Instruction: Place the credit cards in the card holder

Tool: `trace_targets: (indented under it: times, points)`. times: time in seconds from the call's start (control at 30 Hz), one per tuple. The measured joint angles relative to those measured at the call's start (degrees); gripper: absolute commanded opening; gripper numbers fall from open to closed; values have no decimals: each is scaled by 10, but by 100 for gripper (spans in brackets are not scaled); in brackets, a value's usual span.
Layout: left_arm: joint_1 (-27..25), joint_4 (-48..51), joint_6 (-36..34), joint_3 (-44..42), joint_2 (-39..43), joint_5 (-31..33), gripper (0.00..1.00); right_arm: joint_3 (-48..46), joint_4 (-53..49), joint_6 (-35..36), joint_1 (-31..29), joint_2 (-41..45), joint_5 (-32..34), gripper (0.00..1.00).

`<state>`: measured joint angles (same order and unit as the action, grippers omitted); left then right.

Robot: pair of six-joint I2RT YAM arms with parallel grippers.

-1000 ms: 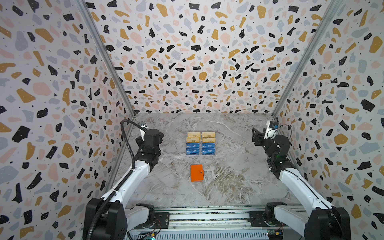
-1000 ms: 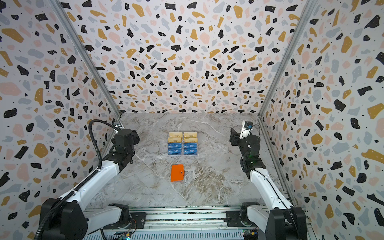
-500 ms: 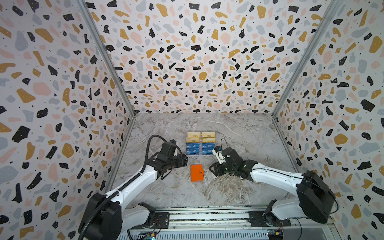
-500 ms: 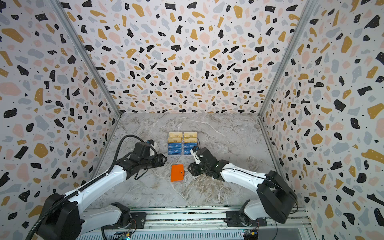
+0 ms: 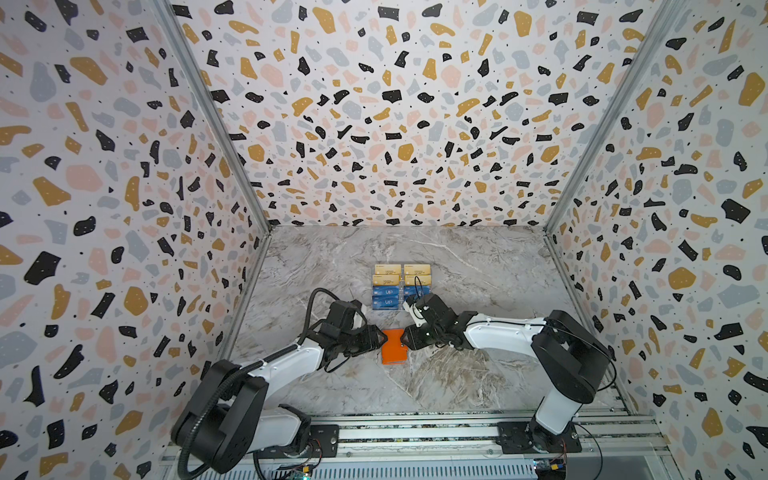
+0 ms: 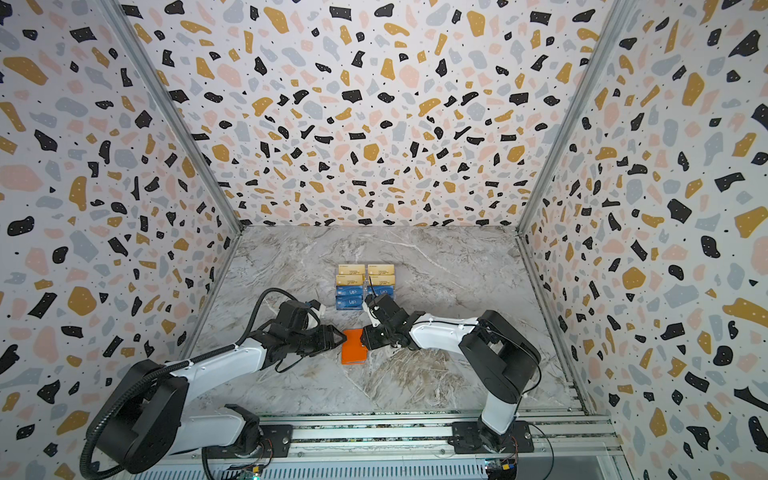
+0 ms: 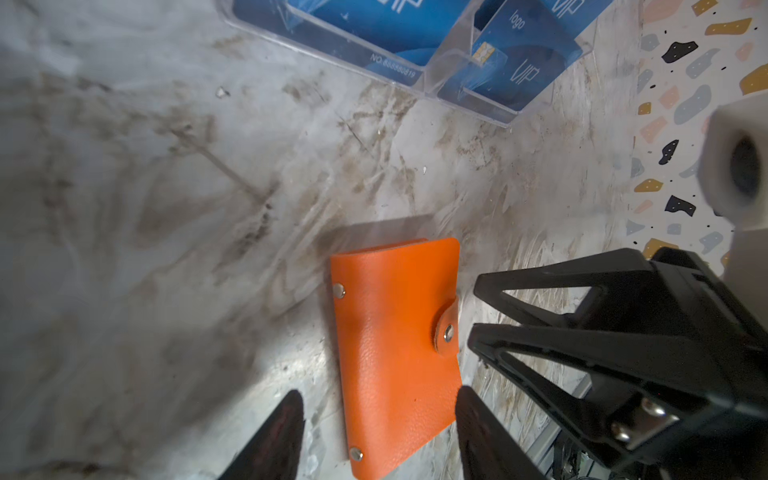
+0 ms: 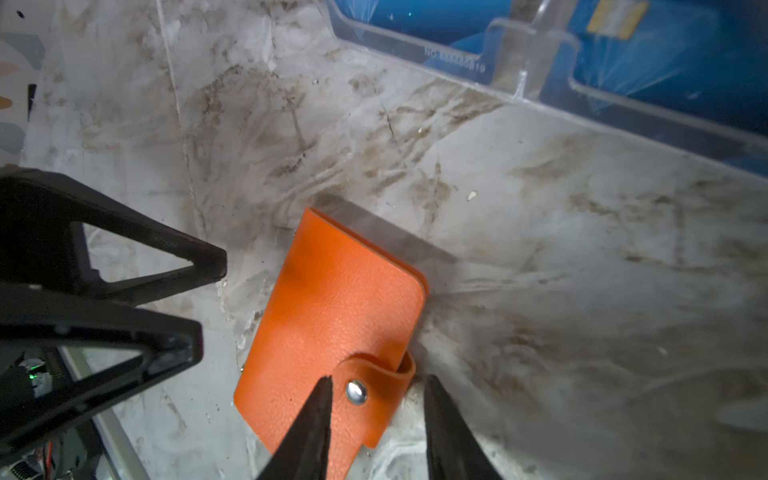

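The orange card holder (image 5: 392,349) (image 6: 354,351) lies flat and snapped closed on the marble table. My left gripper (image 5: 384,338) (image 7: 378,399) is open at its left edge, fingers either side of one end of the card holder (image 7: 395,345), not pinching it. My right gripper (image 5: 404,340) (image 8: 378,382) is open at its right edge, fingers straddling the snap tab (image 8: 361,388). The credit cards, gold (image 5: 402,274) and blue (image 5: 386,297), sit in a clear rack behind. The blue cards (image 7: 519,62) (image 8: 665,50) show in both wrist views.
The clear acrylic rack (image 5: 401,286) stands just behind both grippers, and the right wrist's cable rises in front of it. Each wrist view shows the opposite gripper beside the holder: the right gripper (image 7: 473,313) and the left gripper (image 8: 212,307). Patterned walls enclose the table on three sides.
Both arms have swung in from the side walls to meet at the card holder. Both sets of jaws have narrowed. The holder and cards have not moved.
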<state>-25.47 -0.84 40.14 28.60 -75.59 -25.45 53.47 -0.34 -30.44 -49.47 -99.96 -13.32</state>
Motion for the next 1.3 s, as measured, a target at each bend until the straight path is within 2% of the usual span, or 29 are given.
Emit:
trace_targets:
  times: [0.5, 0.93, 1.07, 1.3]
  points:
    - [0, -73, 31, -12, -58, -26, 61, -18, 11, 0, 0, -10, 24, 27]
    - [-15, -171, 81, -28, -90, -59, 59, -60, 88, -15, 19, -9, -23, 19]
    - [-24, -201, 108, -31, -89, -76, 53, -78, 121, -21, 30, -9, -49, 18]
    - [-32, -216, 118, -31, -91, -88, 31, -82, 128, -23, 35, -9, -64, 18]
